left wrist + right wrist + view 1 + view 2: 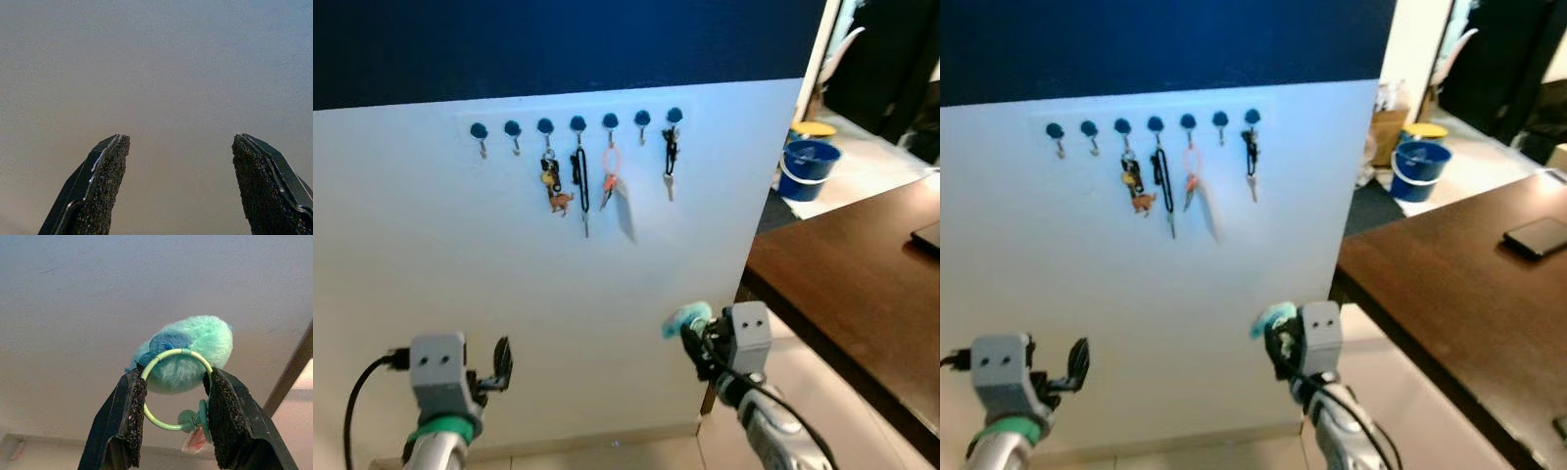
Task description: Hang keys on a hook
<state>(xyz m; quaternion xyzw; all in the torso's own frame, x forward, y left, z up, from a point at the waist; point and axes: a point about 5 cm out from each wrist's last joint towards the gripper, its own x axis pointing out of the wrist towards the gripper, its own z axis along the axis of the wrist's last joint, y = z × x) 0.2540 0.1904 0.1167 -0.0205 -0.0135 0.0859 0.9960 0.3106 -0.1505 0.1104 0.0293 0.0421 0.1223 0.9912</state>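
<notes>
White wall panel (431, 255) is faced by the robot, with a row of 7 blue hooks (578, 124) mounted high on it. Going left to right, hooks 1 and 2 (513, 129) are seen bare; hooks 3, 4 and 5 carry key bunches (579, 181); hook 6 (642, 119) is bare; hook 7 carries a dark key (670, 162).

Low on the left, the left gripper (501, 364) is held near the wall with its fingers (105, 186) spread wide and nothing between them.

Further right, the right gripper (690, 338) is closed on a keyring: a thin green ring (173, 389) is pinched between the 2 pads, with a fluffy turquoise pompom (193, 355) standing beyond the fingertips and a small pinkish item, too blurred to identify, hanging below. The ring's opening is presented roughly face-on to the wall.

The hooks lie well above the right gripper and slightly to its left. Hook 6 is judged the nearest bare one, so the coming move is judged to be an upward reach by the right arm. A brown table (862, 284) stands to the right.
</notes>
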